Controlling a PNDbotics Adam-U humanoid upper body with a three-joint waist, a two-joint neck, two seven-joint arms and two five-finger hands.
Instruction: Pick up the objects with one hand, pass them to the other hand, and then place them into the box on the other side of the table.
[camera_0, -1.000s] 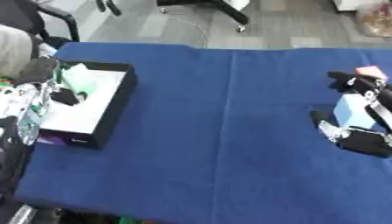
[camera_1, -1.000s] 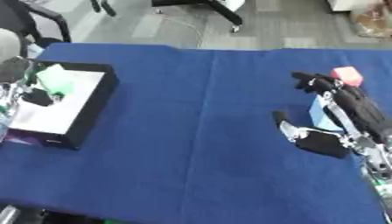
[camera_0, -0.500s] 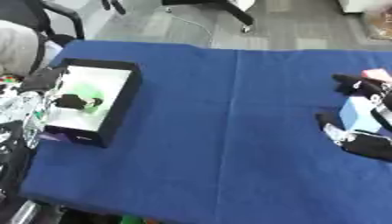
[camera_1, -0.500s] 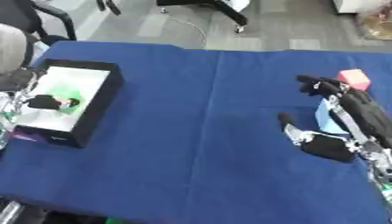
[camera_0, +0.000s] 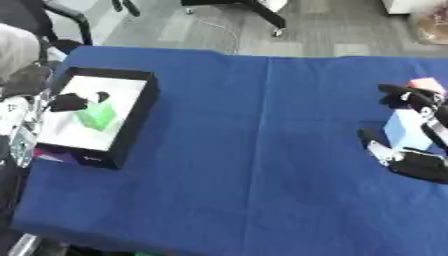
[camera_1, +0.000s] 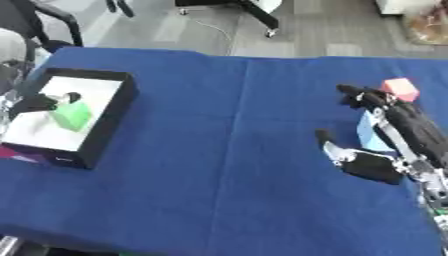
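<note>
Right eye view: my right hand (camera_1: 389, 137) rests open over the blue block (camera_1: 367, 134); pink block (camera_1: 401, 89) just beyond. No writing legible.

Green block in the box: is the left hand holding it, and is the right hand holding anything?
The left hand has let go of the green block, which sits in the box; the hand is open. The right hand straddles the light blue block, fingers open, not clasping it.
</note>
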